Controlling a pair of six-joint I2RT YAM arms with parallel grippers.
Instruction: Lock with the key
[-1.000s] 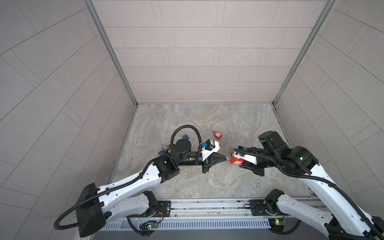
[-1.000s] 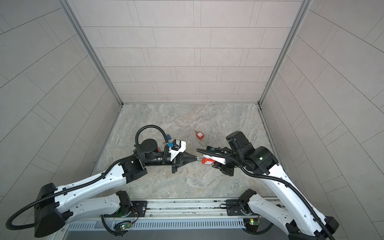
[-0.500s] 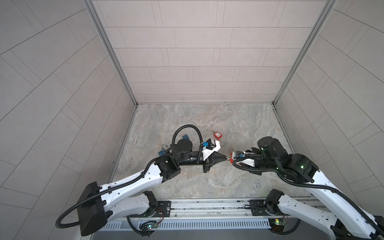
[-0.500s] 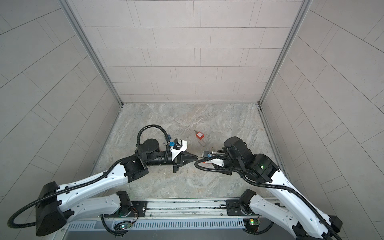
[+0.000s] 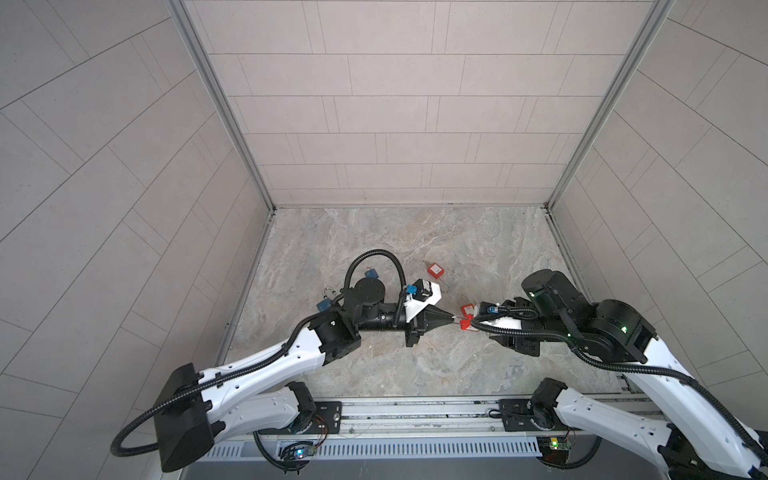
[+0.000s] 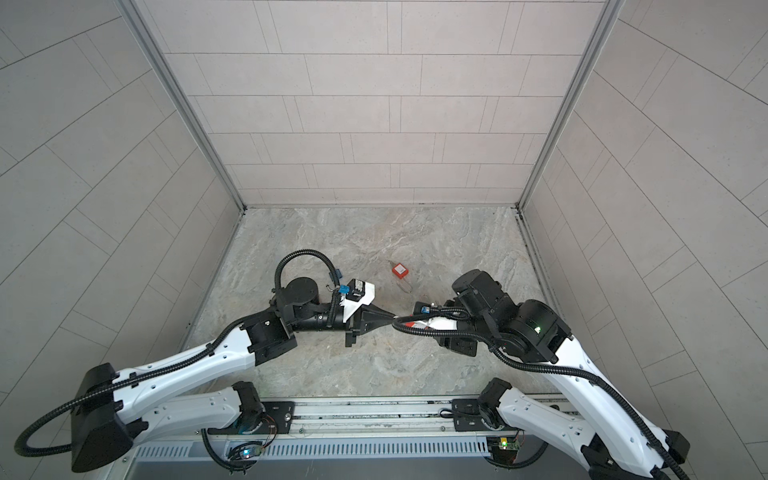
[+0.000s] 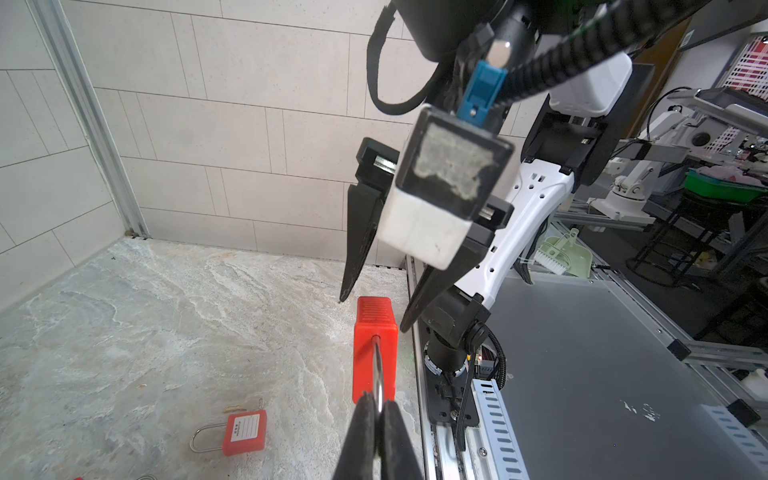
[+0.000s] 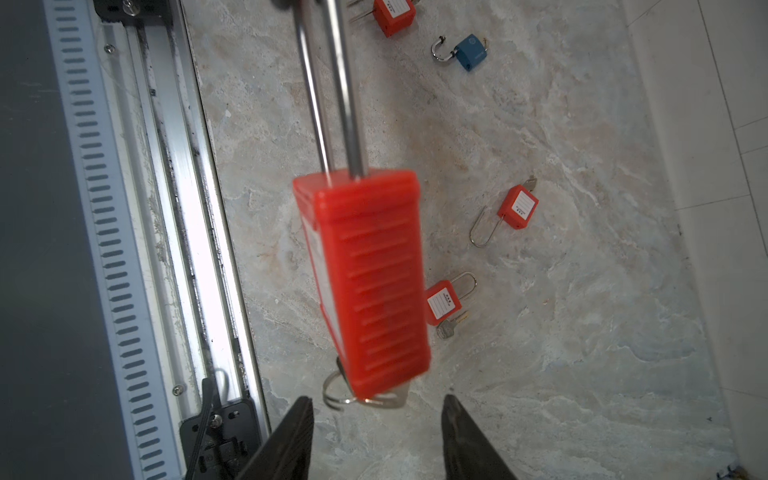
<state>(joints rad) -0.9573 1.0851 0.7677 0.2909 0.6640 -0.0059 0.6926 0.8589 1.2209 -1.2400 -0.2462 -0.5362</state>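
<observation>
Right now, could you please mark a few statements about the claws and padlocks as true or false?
1. The left claw grips a red padlock by its shackle. True.
2. The right claw is shut on that padlock. False: it is open, with its jaws flanking the padlock.
3. A blue padlock lies on the floor. True.
4. The held padlock rests on the floor. False: it hangs in the air.

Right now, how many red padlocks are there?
4. Held padlock: in the left gripper. On the floor: near padlock beside it; back padlock toward the rear wall; third padlock under the left arm. More may be hidden.
</observation>
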